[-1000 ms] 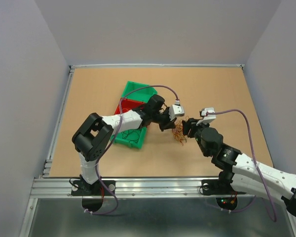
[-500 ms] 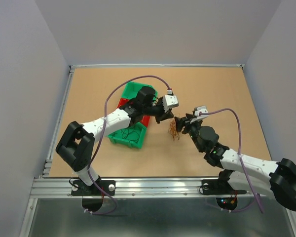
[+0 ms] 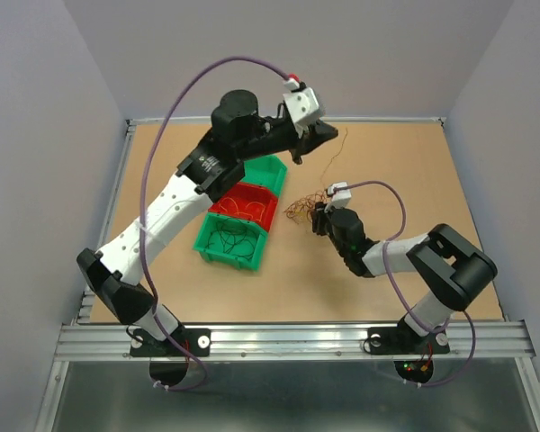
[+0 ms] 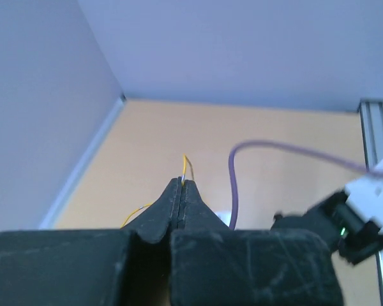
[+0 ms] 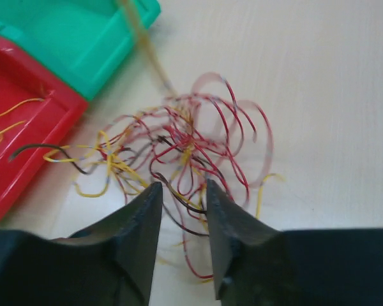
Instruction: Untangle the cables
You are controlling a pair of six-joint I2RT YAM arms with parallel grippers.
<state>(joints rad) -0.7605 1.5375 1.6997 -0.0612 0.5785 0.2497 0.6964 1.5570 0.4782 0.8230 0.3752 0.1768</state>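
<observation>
The cables (image 3: 301,207) lie as a tangle of thin red, yellow and dark wires (image 5: 185,143) on the table, just right of the bins. My right gripper (image 5: 180,192) is low over the tangle's near edge, its jaws apart with a few strands between the tips (image 3: 318,221). My left gripper (image 4: 182,183) is raised high toward the back of the table (image 3: 329,135) and is shut on a single yellow wire (image 4: 186,164). A blurred yellow strand (image 5: 143,48) rises from the tangle toward the top of the right wrist view.
Three bins stand in a row left of the tangle: a green one (image 3: 272,169) at the back, a red one (image 3: 263,209) with a few yellow wires (image 5: 6,137), and a green one (image 3: 207,245) holding dark wires. Purple arm cables (image 3: 175,103) arc overhead.
The left arm has swung up and back, drawing a yellow wire out of the tangle. The right gripper has come down to the table with the tangle, which now lies spread there.
</observation>
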